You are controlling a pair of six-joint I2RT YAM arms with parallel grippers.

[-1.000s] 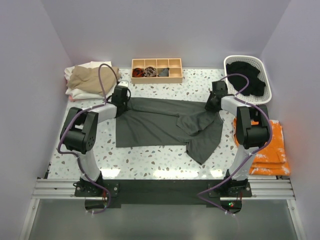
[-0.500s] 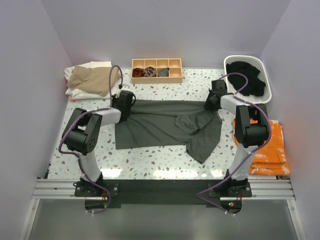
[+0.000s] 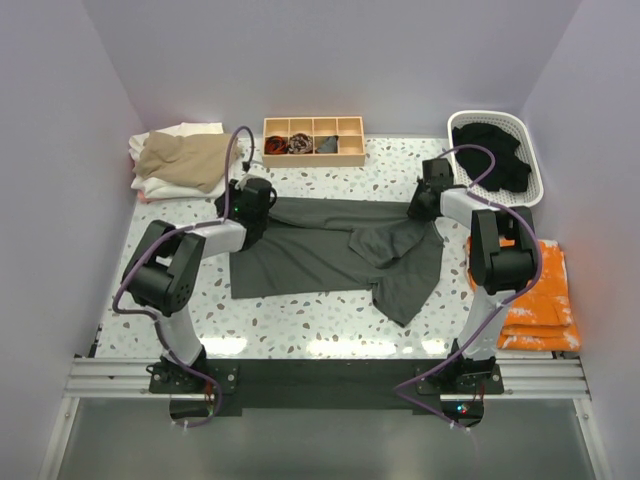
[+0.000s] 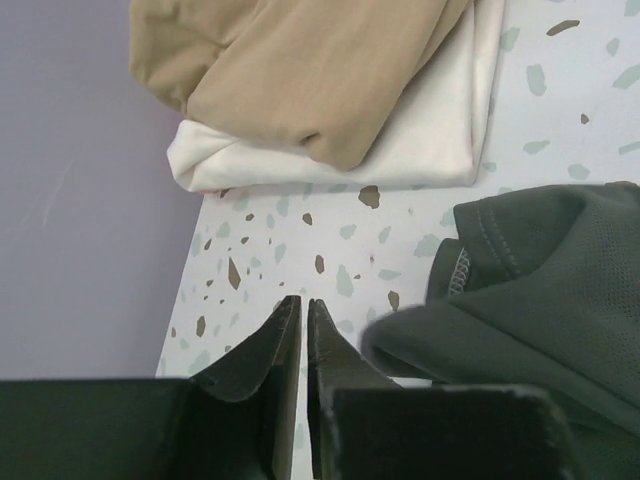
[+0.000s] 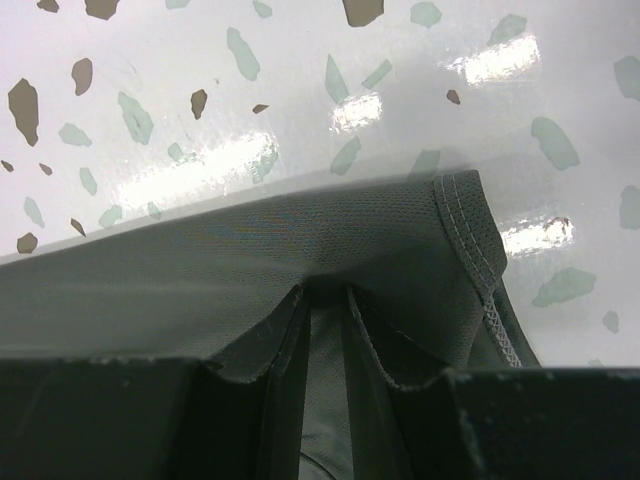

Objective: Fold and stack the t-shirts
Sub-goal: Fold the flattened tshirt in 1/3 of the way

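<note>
Pinching a hemmed edge of the charcoal t-shirt [image 5: 300, 230], the right gripper [image 5: 325, 292] is clamped on cloth toward the tabletop's [image 3: 300, 318] far right. The left gripper [image 4: 303, 302], almost closed, holds nothing beside the shirt's far left corner. The shirt lies spread mid-tabletop. A tan t-shirt [image 4: 330, 80] tops a white t-shirt [image 4: 440, 140] in the far left corner.

The speckled desk [image 3: 300, 310] carried a charcoal t-shirt [image 3: 310, 250] spread across its middle, tan and white shirts [image 3: 180, 160] piled far left, a wooden tray [image 3: 313, 158] far centre, a white basket [image 3: 484, 115] far right, and orange cloths [image 3: 545, 295] at its right edge.
</note>
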